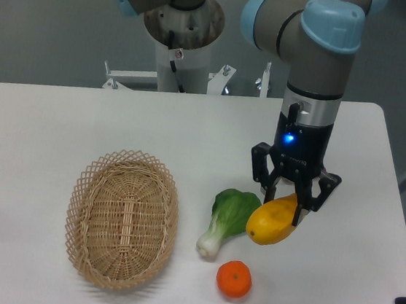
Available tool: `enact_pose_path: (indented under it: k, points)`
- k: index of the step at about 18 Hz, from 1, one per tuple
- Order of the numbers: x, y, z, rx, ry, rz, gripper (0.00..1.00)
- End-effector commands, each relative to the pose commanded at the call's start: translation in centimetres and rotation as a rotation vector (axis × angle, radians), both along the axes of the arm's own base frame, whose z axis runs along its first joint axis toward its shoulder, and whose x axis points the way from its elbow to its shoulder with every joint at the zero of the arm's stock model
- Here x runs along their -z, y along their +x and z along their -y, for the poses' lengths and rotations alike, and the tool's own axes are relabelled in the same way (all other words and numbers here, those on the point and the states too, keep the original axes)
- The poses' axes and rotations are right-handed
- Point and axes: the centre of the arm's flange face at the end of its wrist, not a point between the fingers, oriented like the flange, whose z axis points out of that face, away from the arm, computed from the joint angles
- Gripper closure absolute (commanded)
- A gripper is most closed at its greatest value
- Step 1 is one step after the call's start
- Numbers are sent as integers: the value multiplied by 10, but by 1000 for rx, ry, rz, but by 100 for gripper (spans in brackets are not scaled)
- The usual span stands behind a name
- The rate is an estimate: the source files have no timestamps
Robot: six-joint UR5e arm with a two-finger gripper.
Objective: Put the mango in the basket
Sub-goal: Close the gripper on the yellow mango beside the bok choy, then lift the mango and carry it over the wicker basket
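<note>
The mango (273,221) is a yellow-orange oval fruit held tilted above the centre right of the table, its upper end between my fingers. My gripper (290,199) holds it at a slant, and the fingers look closed against its upper end. It is lifted well off the table. The oval wicker basket (80,204) sits to the left, with nothing inside it, well apart from the gripper.
A green bok choy (226,218) lies just left of the mango, on the table well below it. A small round orange (234,279) sits in front of both, near the table's front edge. The arm's base stands behind the table's back edge.
</note>
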Motion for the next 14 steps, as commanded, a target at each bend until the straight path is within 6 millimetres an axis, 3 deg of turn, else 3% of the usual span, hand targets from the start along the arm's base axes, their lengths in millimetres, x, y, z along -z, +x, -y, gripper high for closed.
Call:
enact_pose_path:
  k: [7, 12, 14]
  points:
    - [4, 17, 3, -20, -8, 26, 45]
    - [20, 53, 22, -39, -57, 47, 45]
    - [31, 75, 19, -43, -95, 46, 45]
